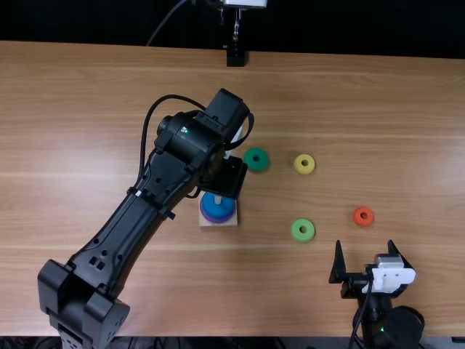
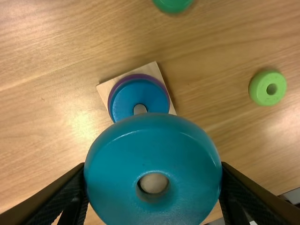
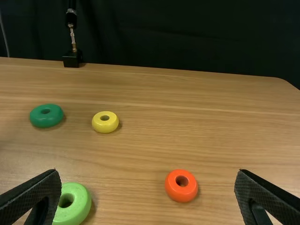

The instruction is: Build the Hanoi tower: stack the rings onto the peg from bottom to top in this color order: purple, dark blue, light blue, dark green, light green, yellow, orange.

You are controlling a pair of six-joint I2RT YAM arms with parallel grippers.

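Left gripper (image 1: 224, 177) clasps 1 light blue ring (image 2: 153, 151); right gripper (image 1: 365, 243) gapes wide.

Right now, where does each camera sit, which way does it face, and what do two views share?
Top view: fixed above the table's near edge, facing steeply down and forward; both arms show.
Left wrist view: on the left wrist, facing down at the peg; its fingers show, gripping the light blue ring.
Right wrist view: on the right wrist, facing forward across the table; its open fingers show.
The top and right wrist views share the orange ring.
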